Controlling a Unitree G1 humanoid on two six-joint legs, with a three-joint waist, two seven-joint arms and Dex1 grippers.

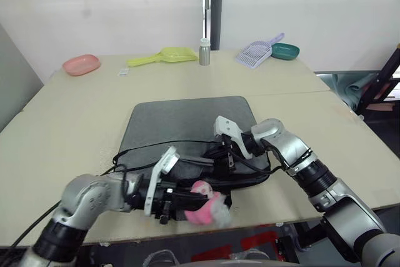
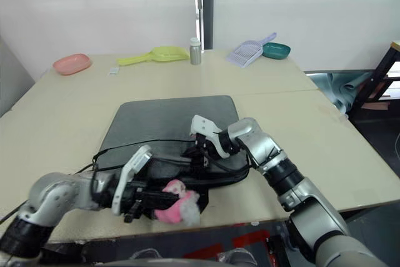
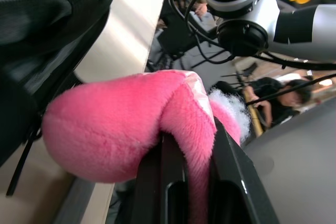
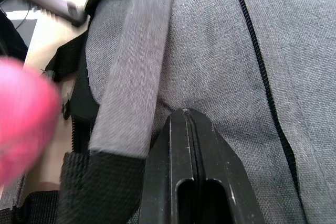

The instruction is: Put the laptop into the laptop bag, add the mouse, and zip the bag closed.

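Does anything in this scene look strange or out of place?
Yes. The left claw is shut on a pink plush toy at the table's near edge, by the laptop bag; it is not a mouse.

**Even, soft light; close-range blur at the wrists**

You get bright, diffuse light from above across the pale beige table point(image 1: 75, 117), with faint shadows and no hard glare. The round pink plush toy point(image 1: 208, 209) looks smeared at the table's near edge. In your left wrist view its fur is sharp, the background soft. In your right wrist view the grey fabric laptop bag point(image 4: 220, 51) is crisp, the pink toy a blur.
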